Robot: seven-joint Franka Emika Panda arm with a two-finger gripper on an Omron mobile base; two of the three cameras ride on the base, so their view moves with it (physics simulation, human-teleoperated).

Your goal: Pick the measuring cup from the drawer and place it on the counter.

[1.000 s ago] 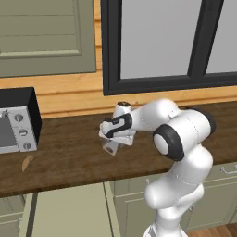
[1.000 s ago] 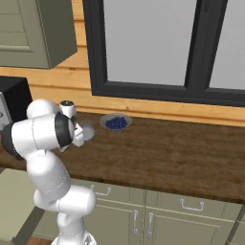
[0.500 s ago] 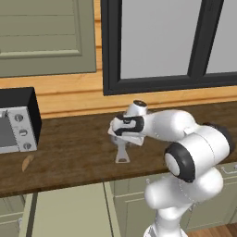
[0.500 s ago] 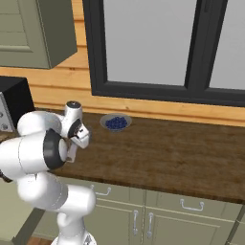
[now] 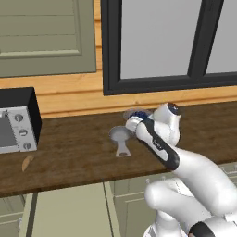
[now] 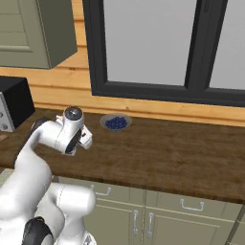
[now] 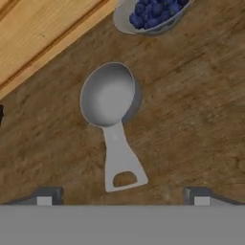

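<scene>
The measuring cup (image 7: 110,98) lies upright on the worktop (image 7: 191,119) near its back edge, just beside the bowl of blueberries (image 7: 152,14), under the wide-open, empty pincer (image 7: 119,197); probably light, stiff and slick, best gripped across its flat handle.

measuring cup (image 7: 111,98): one, grey metal, lying on the counter (image 7: 191,119)
bowl of blueberries (image 6: 116,122): one, at 1 o'clock from the cup in the hand view
microwave (image 5: 16,121): one, at 9 o'clock in the left base view
window (image 6: 167,45): one, dark-framed
wall cabinet (image 5: 46,37): one
</scene>
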